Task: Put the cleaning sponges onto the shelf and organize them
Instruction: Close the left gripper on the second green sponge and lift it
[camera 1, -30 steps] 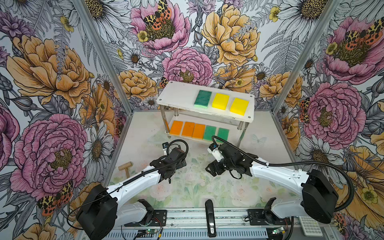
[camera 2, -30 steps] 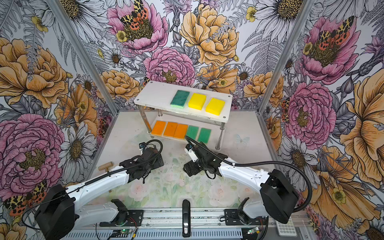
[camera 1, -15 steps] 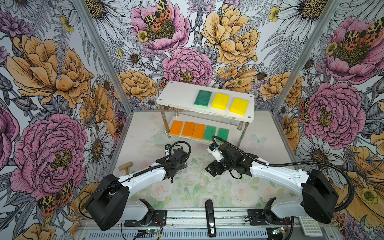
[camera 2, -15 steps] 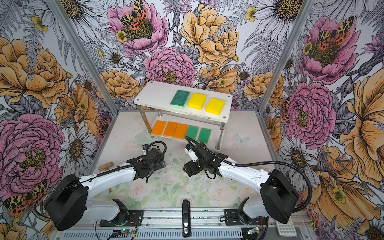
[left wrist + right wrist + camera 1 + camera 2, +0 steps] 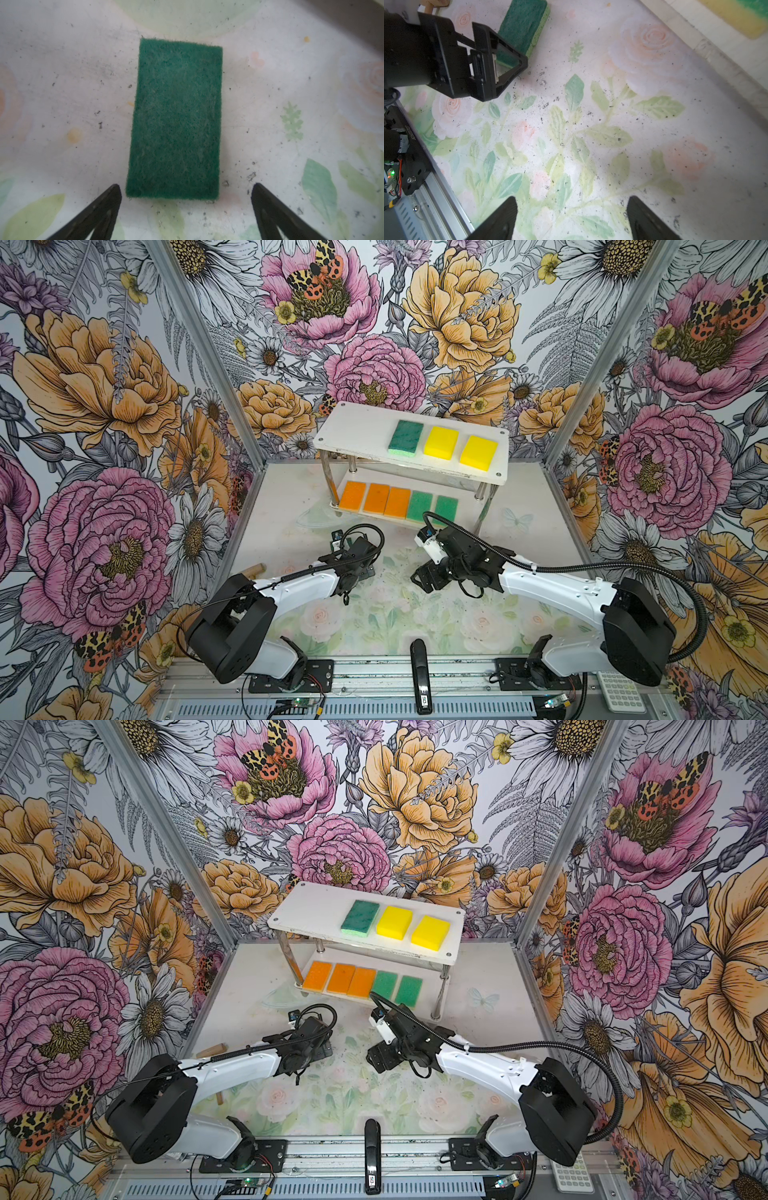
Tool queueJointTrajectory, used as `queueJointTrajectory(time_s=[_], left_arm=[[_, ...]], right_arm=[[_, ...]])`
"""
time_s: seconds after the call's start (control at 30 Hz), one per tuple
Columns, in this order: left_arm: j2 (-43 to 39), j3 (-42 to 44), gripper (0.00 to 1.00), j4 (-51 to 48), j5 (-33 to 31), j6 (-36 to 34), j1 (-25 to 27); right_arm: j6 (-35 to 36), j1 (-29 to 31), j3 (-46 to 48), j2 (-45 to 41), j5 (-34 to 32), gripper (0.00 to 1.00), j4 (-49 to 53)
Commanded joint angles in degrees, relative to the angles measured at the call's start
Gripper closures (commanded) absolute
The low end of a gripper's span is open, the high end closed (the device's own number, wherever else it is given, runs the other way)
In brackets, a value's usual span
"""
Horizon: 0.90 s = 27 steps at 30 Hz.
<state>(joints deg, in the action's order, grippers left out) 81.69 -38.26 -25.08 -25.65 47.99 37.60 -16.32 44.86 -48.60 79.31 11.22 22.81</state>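
A dark green sponge (image 5: 176, 120) lies flat on the floral mat. My left gripper (image 5: 186, 190) hangs open just over its near end, one fingertip on each side, not touching. In both top views the left wrist hides this sponge; the left gripper (image 5: 360, 570) is in front of the shelf (image 5: 361, 427). The shelf's upper board holds a dark green sponge (image 5: 406, 437) and two yellow ones (image 5: 441, 442). Its lower board holds three orange sponges (image 5: 352, 496) and two light green ones (image 5: 419, 506). My right gripper (image 5: 572, 202) is open and empty over bare mat, right of the left gripper (image 5: 500, 62).
A wooden mallet (image 5: 212, 1051) lies by the left wall, partly under the left arm. A black handle (image 5: 420, 672) sits on the front rail and a white keypad (image 5: 621, 691) at the front right corner. Chrome shelf posts (image 5: 484, 506) stand behind the right gripper.
The left gripper has moved lower. The right arm has not moved.
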Motion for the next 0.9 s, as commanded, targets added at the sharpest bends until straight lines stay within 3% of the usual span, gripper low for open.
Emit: queueJointTrajectory(time_s=[0.0,0.73,0.87], left_arm=[[0.8,0.1,0.01,2.5,-0.3,-0.8,-0.8],[5.2,1.7,0.01,7.8,2.3,-2.2,-2.9],[5.8,1.7,0.10,7.8,2.4,-2.0,-2.9]], right_arm=[[-0.5,1.7,0.0,0.5,0.5,0.15,-1.9],[-0.6,2.0,0.1,1.1,0.5,0.15,-2.4],[-0.6,2.0,0.0,1.1,0.5,0.15,-2.4]])
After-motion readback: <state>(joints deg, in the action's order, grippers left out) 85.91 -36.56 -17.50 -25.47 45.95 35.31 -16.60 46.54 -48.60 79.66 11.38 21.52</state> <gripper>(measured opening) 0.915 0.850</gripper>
